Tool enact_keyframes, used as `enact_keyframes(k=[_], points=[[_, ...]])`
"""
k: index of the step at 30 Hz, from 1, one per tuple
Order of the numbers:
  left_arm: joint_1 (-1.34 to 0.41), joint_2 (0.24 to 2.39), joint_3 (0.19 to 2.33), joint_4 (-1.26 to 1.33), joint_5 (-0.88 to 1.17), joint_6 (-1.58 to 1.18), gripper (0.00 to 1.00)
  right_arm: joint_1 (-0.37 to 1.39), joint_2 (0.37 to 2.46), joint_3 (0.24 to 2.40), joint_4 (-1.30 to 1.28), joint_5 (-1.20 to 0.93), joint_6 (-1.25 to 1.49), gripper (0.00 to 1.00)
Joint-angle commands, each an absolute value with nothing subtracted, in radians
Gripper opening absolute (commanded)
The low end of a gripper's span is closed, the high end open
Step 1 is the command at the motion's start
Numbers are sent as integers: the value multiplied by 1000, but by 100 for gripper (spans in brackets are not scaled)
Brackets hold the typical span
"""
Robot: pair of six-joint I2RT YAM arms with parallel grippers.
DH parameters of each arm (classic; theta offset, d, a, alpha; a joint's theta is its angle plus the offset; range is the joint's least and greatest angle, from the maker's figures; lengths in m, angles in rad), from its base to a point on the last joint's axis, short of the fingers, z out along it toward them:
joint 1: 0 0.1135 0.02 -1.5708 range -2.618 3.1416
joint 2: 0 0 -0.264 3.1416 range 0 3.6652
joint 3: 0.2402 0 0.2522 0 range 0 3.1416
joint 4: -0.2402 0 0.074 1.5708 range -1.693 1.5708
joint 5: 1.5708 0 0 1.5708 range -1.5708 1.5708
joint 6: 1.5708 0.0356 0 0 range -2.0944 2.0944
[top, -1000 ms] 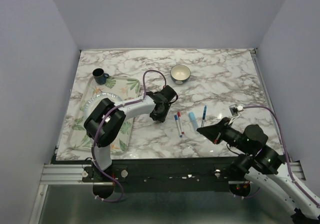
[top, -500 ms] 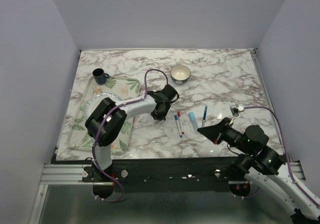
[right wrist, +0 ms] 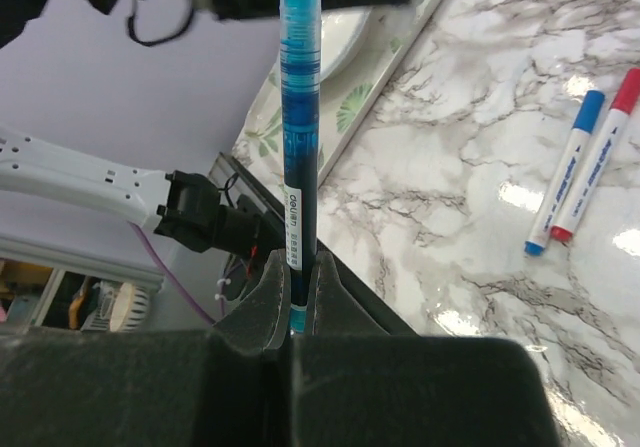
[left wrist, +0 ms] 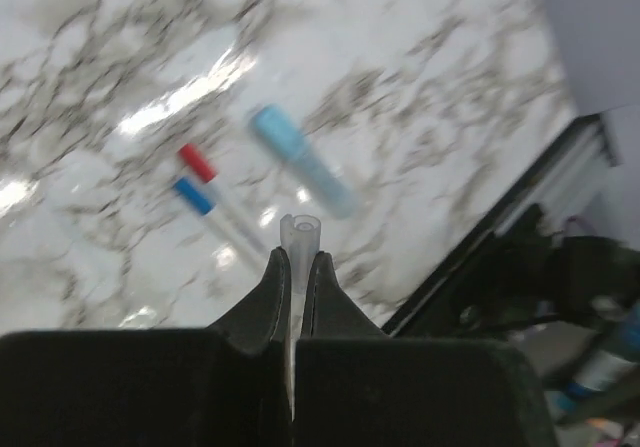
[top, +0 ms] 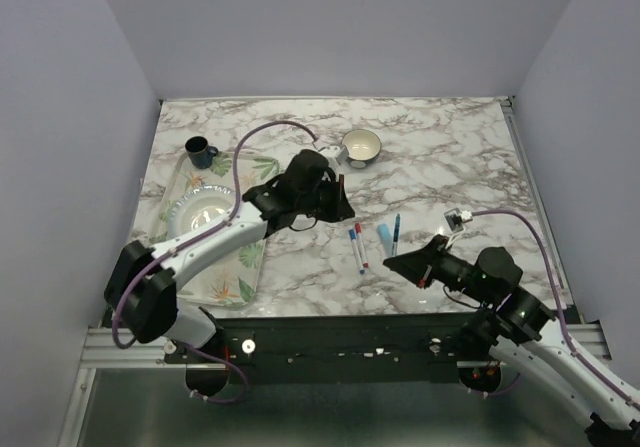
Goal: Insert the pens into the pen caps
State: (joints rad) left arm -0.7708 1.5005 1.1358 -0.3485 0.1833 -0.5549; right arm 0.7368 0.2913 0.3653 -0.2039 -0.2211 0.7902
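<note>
My left gripper [left wrist: 296, 259] is shut on a small pale translucent pen cap [left wrist: 299, 235], held above the table with its open mouth pointing away from the fingers. In the top view the left gripper [top: 338, 207] hovers just left of the pens. My right gripper [right wrist: 299, 263] is shut on the lower end of a dark blue pen [right wrist: 300, 107], which stands up out of the fingers; the same dark blue pen [top: 396, 233] rises from the right gripper [top: 392, 261]. Two white pens [top: 357, 247] with red and blue ends and a pale blue marker [top: 384, 235] lie on the marble between the grippers.
A cream bowl [top: 361, 147] stands behind the pens. At the left lies a leaf-patterned tray [top: 241, 287] with a foil plate [top: 200, 207], and a dark mug [top: 200, 151] stands at its far end. The table's front edge runs just below the right gripper.
My left gripper has closed on the cap and risen off the table, its arm swinging out to a higher pose. The right gripper with the dark blue pen has shifted slightly left.
</note>
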Motion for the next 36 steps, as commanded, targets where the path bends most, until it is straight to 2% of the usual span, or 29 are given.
enact_keyframes(k=[1,6,12,36], points=[[-764,1277,993,125,359,-863,0,742,337,308,-9,-345,828,1],[-762,1217,996,254,367,-969,0,746,390,319,73,-382,816,1],[-762,1152,966,336,256,-996,0,753,480,351,156,-419,802,1],[-765,1272,931,483,347,-1094,0,776,540,419,172,-419,756,1]])
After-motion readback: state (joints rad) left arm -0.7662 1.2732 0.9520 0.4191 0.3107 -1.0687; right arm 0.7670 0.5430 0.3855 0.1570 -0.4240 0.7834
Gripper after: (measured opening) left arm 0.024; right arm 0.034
